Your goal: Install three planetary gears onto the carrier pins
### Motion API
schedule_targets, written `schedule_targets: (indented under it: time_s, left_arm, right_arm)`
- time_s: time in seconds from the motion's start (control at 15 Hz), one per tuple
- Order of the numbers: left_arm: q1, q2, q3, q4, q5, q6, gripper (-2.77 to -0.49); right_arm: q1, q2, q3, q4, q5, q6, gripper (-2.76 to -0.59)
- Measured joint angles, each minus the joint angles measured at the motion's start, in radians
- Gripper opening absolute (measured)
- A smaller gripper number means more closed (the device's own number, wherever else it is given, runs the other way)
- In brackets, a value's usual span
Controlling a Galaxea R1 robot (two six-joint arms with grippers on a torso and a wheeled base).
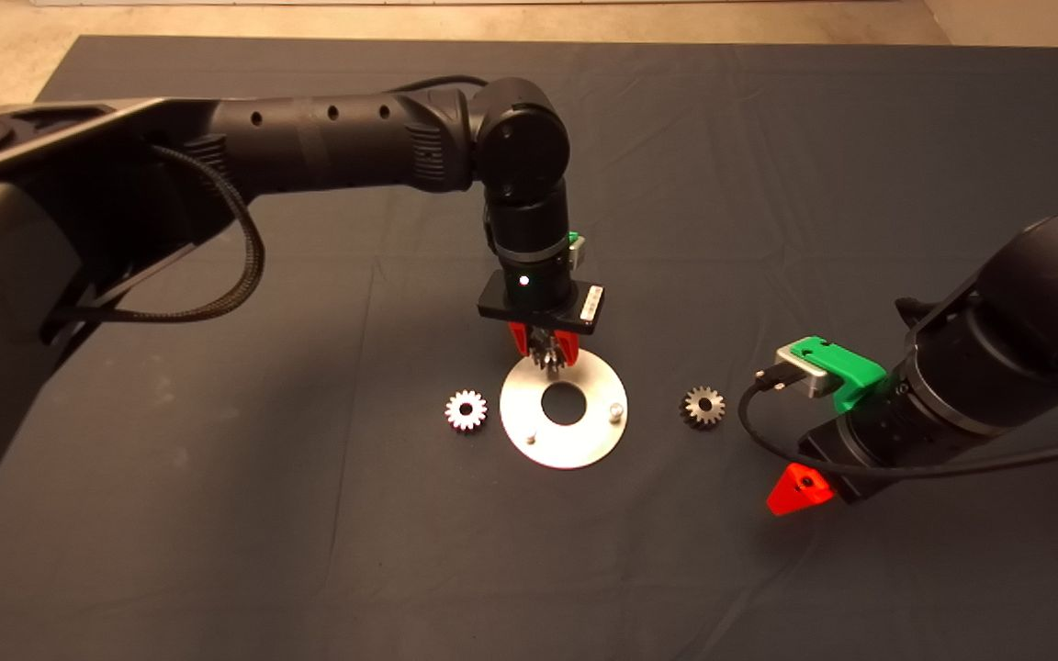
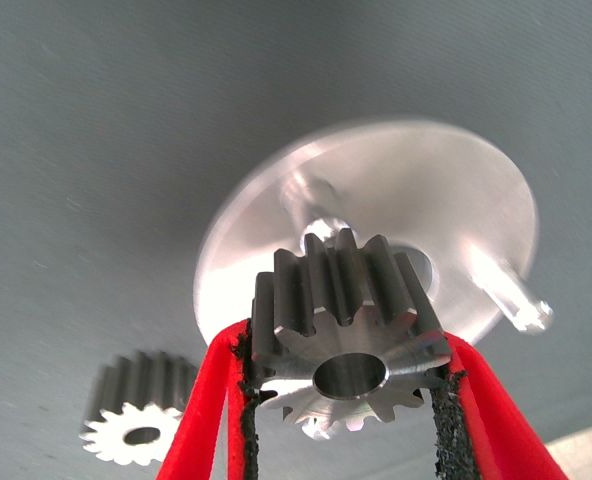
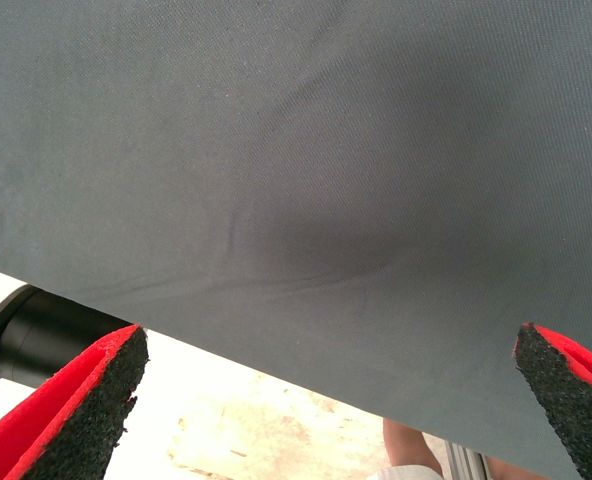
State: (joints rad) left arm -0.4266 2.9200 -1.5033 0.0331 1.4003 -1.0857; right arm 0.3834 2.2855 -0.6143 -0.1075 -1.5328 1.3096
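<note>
Bright silver metal: one round plate (image 1: 575,436) with a large centre hole, lying flat on the dark mat (image 1: 309,551) that covers the desk. Two carrier pins show clearly in the head view, one near the plate's right rim (image 1: 616,411) and one near its lower left rim (image 1: 531,438); the far part of the plate is hidden under the left hand.

Silvery-grey metal, toothed: three planetary gears.
- Held gear (image 2: 348,330): clamped between the two red fingers of the left hand (image 2: 341,400), black pads pressed against its teeth on both sides, centre hole facing the wrist camera. It hangs above the far edge of the plate; whether it touches a pin cannot be told.
- Left gear (image 1: 466,409): flat on the mat, just beside the plate's left rim, not touching it. Also seen in the left wrist view (image 2: 136,420).
- Right gear (image 1: 703,406): flat on the mat, near the plate's right side, between the plate and the right arm.

Left hand (image 1: 545,349): reaches in from the left on its black arm, pointing down over the plate's far edge, closed on the held gear.

Right hand (image 3: 326,400): over the right part of the desk, low, fingers spread wide apart with nothing between them; its wrist view shows bare mat, pale floor beyond and part of a person's leg (image 3: 411,450).
</note>
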Motion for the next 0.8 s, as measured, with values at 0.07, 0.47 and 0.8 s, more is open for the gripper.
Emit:
schedule_targets:
  time_s: [0.07, 0.47, 0.8]
  left_arm:
    - [0.0, -0.002, -0.007, 0.002, 0.009, 0.0, -2.44]
    - [0.0, 0.009, -0.036, 0.014, 0.012, 0.014, -2.44]
    - [0.0, 0.022, -0.042, 0.015, 0.012, 0.013, -2.44]
  right_arm:
    - [0.0, 0.0, 0.0, 0.0, 0.0, 0.0, -0.62]
    - [0.002, 0.0, 0.0, 0.0, -0.001, 0.0, -0.62]
    - [0.002, 0.0, 0.0, 0.002, 0.0, 0.0, -0.62]
